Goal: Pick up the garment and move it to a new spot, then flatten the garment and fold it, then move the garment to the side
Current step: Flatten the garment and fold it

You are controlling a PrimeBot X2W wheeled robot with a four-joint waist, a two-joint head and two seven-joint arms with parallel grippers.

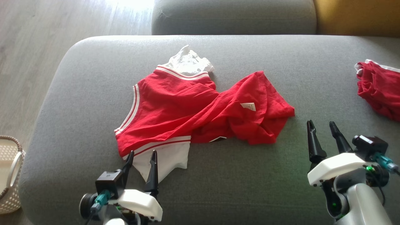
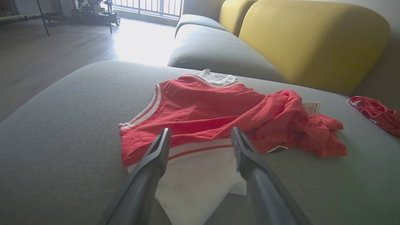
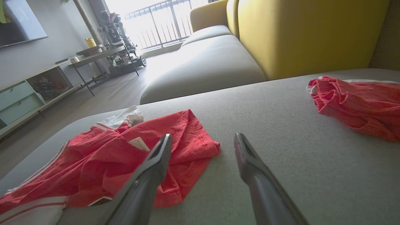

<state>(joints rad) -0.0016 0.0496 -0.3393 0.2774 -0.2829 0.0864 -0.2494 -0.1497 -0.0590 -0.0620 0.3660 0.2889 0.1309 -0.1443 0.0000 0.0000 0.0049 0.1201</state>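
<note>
Left hand (image 1: pixel 142 153) hovers released, fingers apart, at the white near corner of the crumpled red-and-white garment (image 1: pixel 175 106) lying mid-seat on the grey sofa (image 1: pixel 250 175), right hand (image 1: pixel 321 122) likewise released near its right end, one second red garment (image 1: pixel 378 90) well apart at the right.

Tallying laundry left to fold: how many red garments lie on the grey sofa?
2. A crumpled red-and-white sleeveless jersey lies mid-cushion on the grey fabric sofa. A bunched red garment with white trim sits at the right, cut off by the head view's edge; more may lie beyond.
</note>
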